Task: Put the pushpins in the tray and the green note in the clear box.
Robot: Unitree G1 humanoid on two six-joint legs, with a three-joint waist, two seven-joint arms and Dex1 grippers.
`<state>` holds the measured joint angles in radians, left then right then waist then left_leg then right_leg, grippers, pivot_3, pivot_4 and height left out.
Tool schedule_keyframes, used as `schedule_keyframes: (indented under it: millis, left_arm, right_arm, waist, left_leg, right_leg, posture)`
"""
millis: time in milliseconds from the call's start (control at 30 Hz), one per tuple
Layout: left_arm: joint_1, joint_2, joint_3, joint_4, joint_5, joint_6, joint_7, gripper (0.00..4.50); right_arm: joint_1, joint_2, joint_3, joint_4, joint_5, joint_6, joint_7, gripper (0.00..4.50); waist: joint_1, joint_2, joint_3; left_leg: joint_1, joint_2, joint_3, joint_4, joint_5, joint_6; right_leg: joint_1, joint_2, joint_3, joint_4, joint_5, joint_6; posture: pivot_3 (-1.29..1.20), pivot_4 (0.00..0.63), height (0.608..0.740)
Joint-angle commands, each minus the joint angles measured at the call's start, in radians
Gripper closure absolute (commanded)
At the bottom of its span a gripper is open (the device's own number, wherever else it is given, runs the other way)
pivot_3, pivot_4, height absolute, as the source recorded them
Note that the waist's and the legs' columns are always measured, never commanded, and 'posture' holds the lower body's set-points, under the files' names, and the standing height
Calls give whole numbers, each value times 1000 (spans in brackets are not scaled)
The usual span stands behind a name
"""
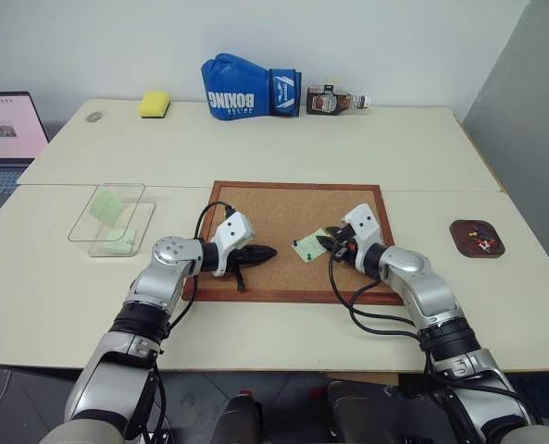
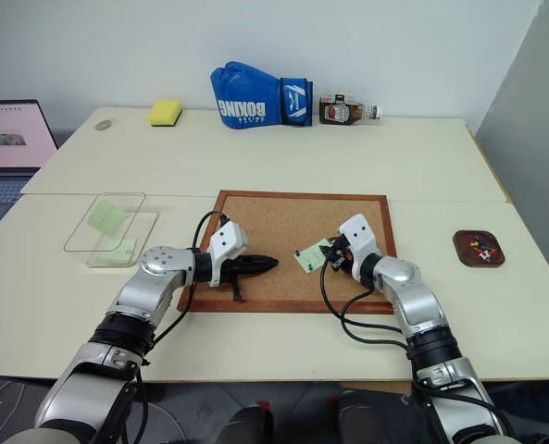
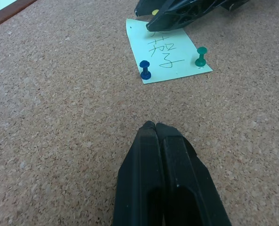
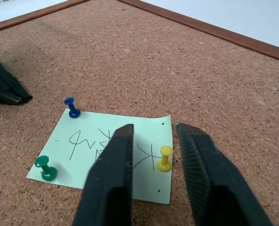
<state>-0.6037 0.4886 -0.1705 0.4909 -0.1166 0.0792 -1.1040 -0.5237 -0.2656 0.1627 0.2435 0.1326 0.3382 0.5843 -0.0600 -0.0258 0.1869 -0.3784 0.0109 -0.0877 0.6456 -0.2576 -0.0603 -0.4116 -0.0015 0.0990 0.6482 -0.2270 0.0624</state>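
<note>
Just ahead of my right gripper (image 4: 153,155), whose fingers stood apart on either side of the yellow pushpin (image 4: 165,157) without yet pinching it, the green note (image 4: 108,153) lay pinned flat on the cork board (image 4: 130,61) by that pin, a green pushpin (image 4: 45,167) and a blue pushpin (image 4: 72,107). My left gripper (image 3: 154,126) hung over the cork to the left of the note, its fingers pressed together and holding nothing. Farther off, the tray (image 1: 477,238) sat well to my right and the clear box (image 1: 110,220) well to my left; I judged that a skewed pinch could slip off the small head, or that pulling at an angle might tear the note.
</note>
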Motion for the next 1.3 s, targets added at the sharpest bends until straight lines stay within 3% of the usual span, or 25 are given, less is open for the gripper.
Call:
schedule_keyframes:
  millis: [33, 133, 900, 1100, 1300]
  left_arm:
    - [15, 14, -11, 4, 29, 17, 9, 4500]
    - [15, 9, -9, -3, 24, 28, 15, 4500]
    - [14, 6, -49, 8, 60, 101, 41, 4500]
    - [11, 5, -54, 9, 58, 102, 37, 4500]
    - [36, 14, -61, -15, 55, 110, 25, 4500]
  right_arm:
    - [-31, 4, 3, 6, -15, -28, 11, 4138]
    - [-34, 9, -1, 13, -18, -32, 11, 4430]
    - [-9, -16, -72, -229, 27, 65, -19, 4430]
    - [11, -34, -181, -325, 49, 143, -103, 4430]
    - [116, -170, -424, -351, -7, 209, -279, 4430]
  waist:
    - [0, 0, 0]
    - [-1, 0, 0]
    - [-5, 1, -1]
    - [-1, 2, -1]
    - [4, 2, -1]
  left_leg:
    - [0, 0, 0, 0, 0, 0]
    - [0, 0, 0, 0, 0, 0]
    - [4, 0, 0, 0, 0, 0]
    - [4, 0, 0, 0, 0, 0]
    - [2, 0, 0, -1, 0, 0]
  right_leg:
    - [0, 0, 0, 0, 0, 0]
    - [0, 0, 0, 0, 0, 0]
    - [4, 0, 0, 0, 0, 0]
    - [4, 0, 0, 0, 0, 0]
    - [4, 0, 0, -2, 0, 0]
  posture:
    - [0, 150, 740]
    - [0, 150, 740]
    - [0, 150, 740]
    - [0, 150, 740]
    - [0, 150, 740]
